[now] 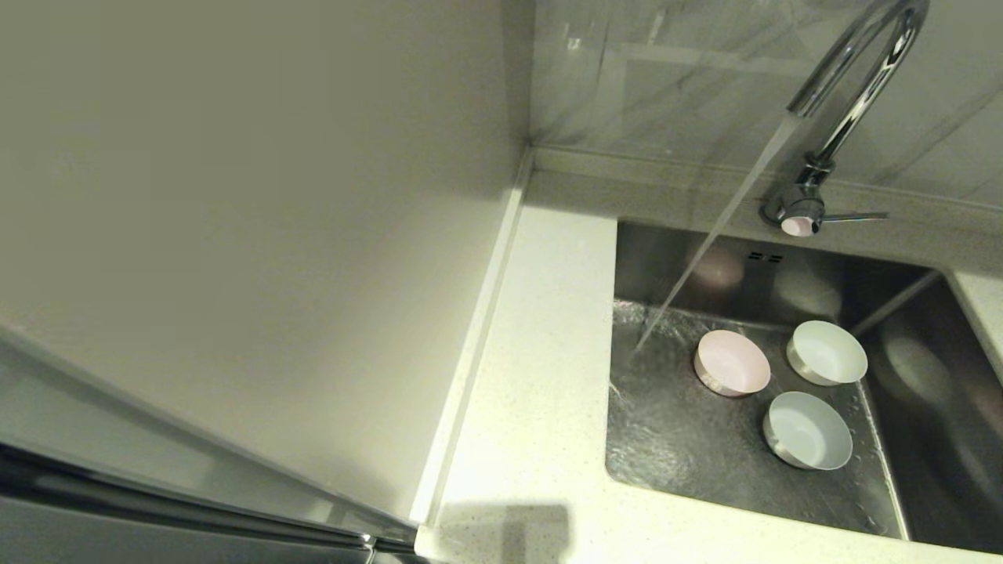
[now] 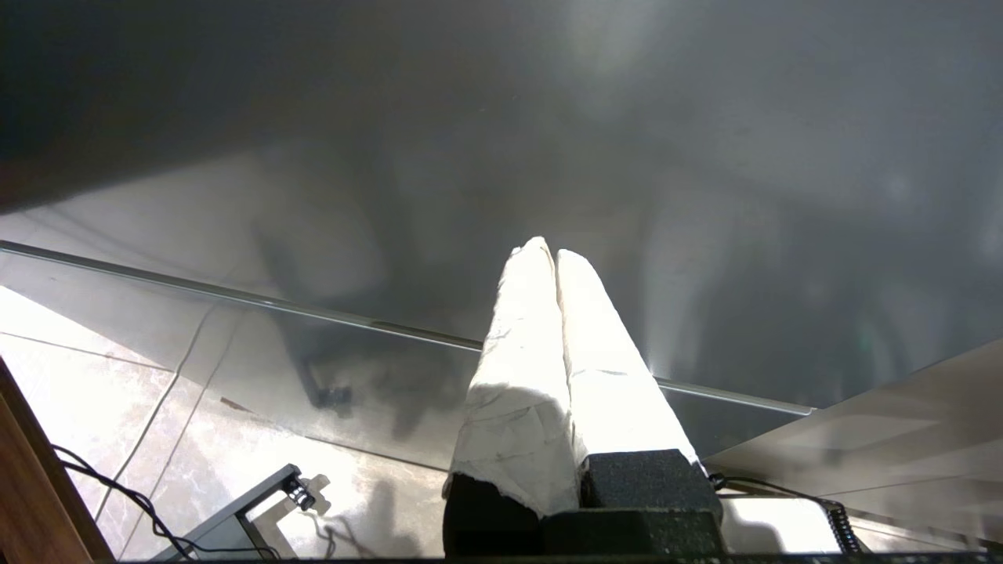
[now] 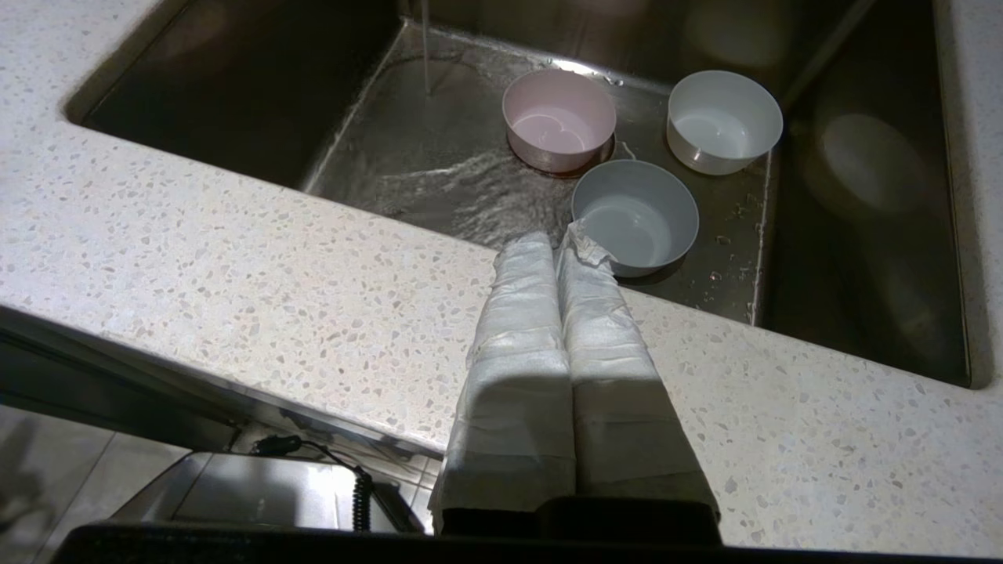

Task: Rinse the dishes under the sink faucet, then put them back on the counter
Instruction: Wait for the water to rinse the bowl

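Three bowls sit upright on the sink (image 1: pixel 682 446) floor: a pale pink bowl (image 1: pixel 732 362) (image 3: pixel 559 119), a white bowl (image 1: pixel 827 352) (image 3: pixel 724 119) and a pale blue bowl (image 1: pixel 807 430) (image 3: pixel 635 215). Water streams from the chrome faucet (image 1: pixel 850 94) onto the steel just left of the pink bowl. My right gripper (image 3: pixel 555 239) is shut and empty, held over the counter (image 3: pixel 235 266) at the sink's near edge, short of the blue bowl. My left gripper (image 2: pixel 546 249) is shut and empty, parked low beside a grey cabinet face. Neither gripper shows in the head view.
The faucet's thin lever (image 1: pixel 854 216) points right at its base. Two overflow slots (image 1: pixel 765 256) mark the sink's back wall. The sink is a single basin with a dark steel right wall. A cream wall panel (image 1: pixel 235 235) bounds the counter (image 1: pixel 541 352) on the left.
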{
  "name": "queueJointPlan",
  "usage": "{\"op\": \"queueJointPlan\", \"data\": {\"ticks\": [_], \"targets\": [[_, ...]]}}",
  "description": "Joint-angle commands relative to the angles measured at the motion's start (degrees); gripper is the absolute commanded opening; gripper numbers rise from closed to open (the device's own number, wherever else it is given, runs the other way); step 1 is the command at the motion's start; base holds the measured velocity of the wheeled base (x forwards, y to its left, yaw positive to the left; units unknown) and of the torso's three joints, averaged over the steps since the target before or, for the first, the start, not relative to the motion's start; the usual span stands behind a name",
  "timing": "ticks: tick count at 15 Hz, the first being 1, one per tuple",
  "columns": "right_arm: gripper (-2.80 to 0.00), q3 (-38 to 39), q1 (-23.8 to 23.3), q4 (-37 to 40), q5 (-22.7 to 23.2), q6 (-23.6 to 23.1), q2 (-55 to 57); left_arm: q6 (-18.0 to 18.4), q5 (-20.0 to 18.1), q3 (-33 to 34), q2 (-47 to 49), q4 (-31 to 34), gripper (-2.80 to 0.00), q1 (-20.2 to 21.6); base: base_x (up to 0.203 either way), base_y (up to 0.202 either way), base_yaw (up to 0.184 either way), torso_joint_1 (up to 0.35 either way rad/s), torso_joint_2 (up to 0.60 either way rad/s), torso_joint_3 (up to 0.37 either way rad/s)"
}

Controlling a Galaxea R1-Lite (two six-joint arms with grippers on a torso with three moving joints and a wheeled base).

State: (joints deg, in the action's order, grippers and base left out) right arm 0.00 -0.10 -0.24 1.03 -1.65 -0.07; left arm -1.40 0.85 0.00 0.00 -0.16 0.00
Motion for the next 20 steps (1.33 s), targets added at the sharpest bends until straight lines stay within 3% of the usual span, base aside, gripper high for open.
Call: {"op": "queueJointPlan", "data": {"ticks": [1, 9, 20], "targets": [[-2.80, 0.0, 0.0, 0.1, 0.0, -0.1, 0.1, 0.0, 0.0, 0.0, -0.2, 0.0, -2.80, 0.0, 0.000, 0.000, 0.000, 0.000, 0.00, 0.000], [-2.80, -0.3, 0.0, -2.6, 0.1, 0.2, 0.1, 0.0, 0.0, 0.0, -0.2, 0.0, -2.80, 0.0, 0.000, 0.000, 0.000, 0.000, 0.00, 0.000], [-2.80, -6.6, 0.0, -2.9, 1.1, 2.3, 0.2, 0.0, 0.0, 0.0, -0.2, 0.0, -2.80, 0.0, 0.000, 0.000, 0.000, 0.000, 0.00, 0.000]]}}
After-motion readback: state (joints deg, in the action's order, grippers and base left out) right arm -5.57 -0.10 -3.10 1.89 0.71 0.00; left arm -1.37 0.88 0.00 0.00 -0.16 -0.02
